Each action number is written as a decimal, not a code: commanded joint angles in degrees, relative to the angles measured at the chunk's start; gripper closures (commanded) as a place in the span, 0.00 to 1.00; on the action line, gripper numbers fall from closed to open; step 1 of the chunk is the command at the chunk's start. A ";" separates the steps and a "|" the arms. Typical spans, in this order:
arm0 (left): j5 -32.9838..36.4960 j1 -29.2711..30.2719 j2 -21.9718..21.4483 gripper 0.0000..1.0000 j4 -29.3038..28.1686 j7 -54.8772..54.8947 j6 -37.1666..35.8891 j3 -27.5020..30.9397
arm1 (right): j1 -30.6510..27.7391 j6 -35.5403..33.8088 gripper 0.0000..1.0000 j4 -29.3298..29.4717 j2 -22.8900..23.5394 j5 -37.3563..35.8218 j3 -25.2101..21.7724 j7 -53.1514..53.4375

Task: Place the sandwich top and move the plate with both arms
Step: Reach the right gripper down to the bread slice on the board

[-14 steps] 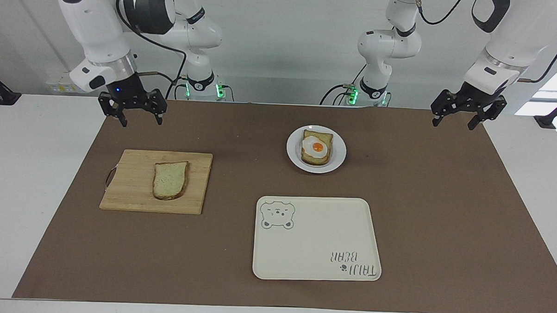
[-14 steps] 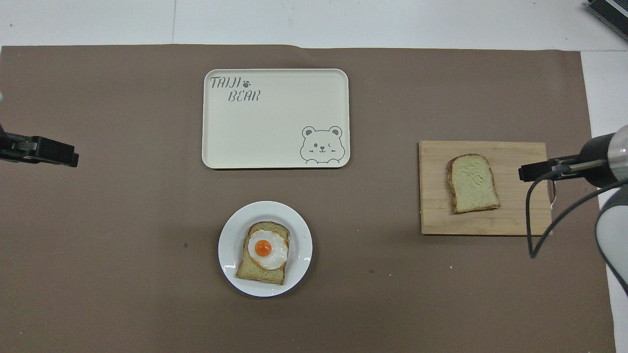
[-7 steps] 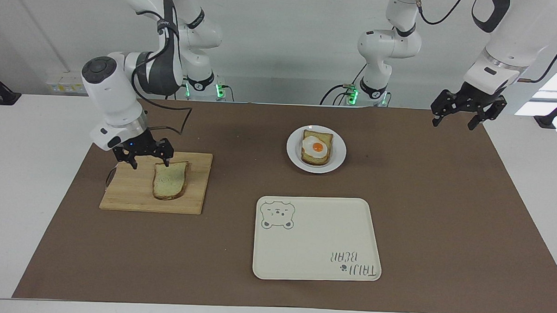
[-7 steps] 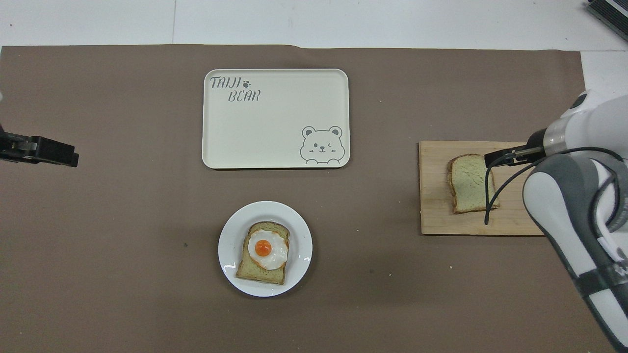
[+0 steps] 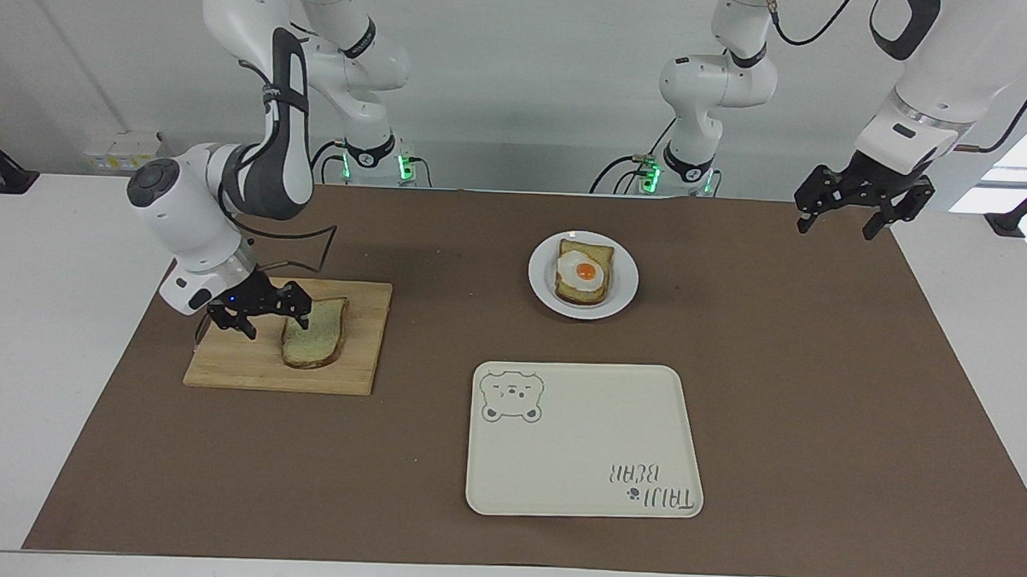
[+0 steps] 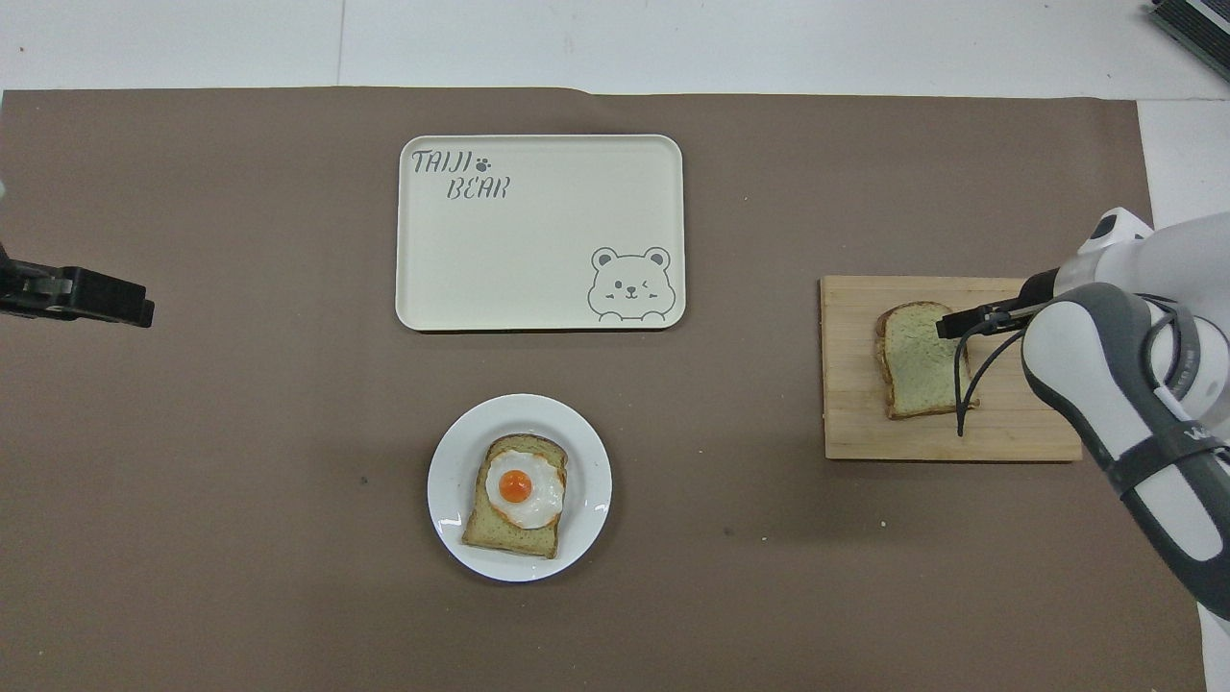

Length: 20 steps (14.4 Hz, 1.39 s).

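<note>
The sandwich top [image 5: 319, 340], a plain bread slice, lies flat on a wooden cutting board [image 5: 237, 366] toward the right arm's end of the table; it also shows in the overhead view [image 6: 918, 370]. My right gripper [image 5: 275, 325] is open and low over the board, one finger at the slice's edge, the other over bare wood. In the overhead view the right gripper [image 6: 951, 322] covers that edge. The white plate [image 5: 541, 291] holds an egg-topped slice [image 5: 584, 274]. My left gripper [image 5: 836, 227] is open and waits raised over the mat's side.
A cream tray [image 5: 576, 461] with a bear drawing lies farther from the robots than the plate [image 6: 447, 481]. A brown mat [image 5: 818, 376] covers the table. The left gripper [image 6: 106, 298] shows at the overhead view's edge.
My right arm has come down from above the mat's edge to the cutting board, and its gripper now stands low at the bread's edge. The left arm has not moved.
</note>
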 commanded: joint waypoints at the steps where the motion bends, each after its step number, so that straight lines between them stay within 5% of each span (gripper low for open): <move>1: -0.61 0.64 -0.81 0.00 -0.72 -0.29 -0.46 -0.32 | 0.01 4.43 0.00 -2.41 2.18 1.65 0.61 -2.53; 12: -0.61 0.64 -0.81 0.00 -0.72 -0.29 -0.46 -0.32 | -0.34 1.55 0.00 -2.07 2.63 5.41 0.61 -4.03; 16: -0.61 0.64 -0.81 0.00 -0.72 -0.29 -0.46 -0.32 | -0.08 1.54 0.45 -0.66 2.72 5.42 0.52 -4.11; 19: -0.61 0.64 -0.81 0.00 -0.72 -0.29 -0.46 -0.32 | -0.07 1.63 1.00 -0.66 2.72 5.51 0.52 -3.50; 20: -0.61 0.64 -0.81 0.00 -0.72 -0.29 -0.46 -0.32 | 0.01 1.63 1.00 -0.75 2.72 5.51 0.52 -2.45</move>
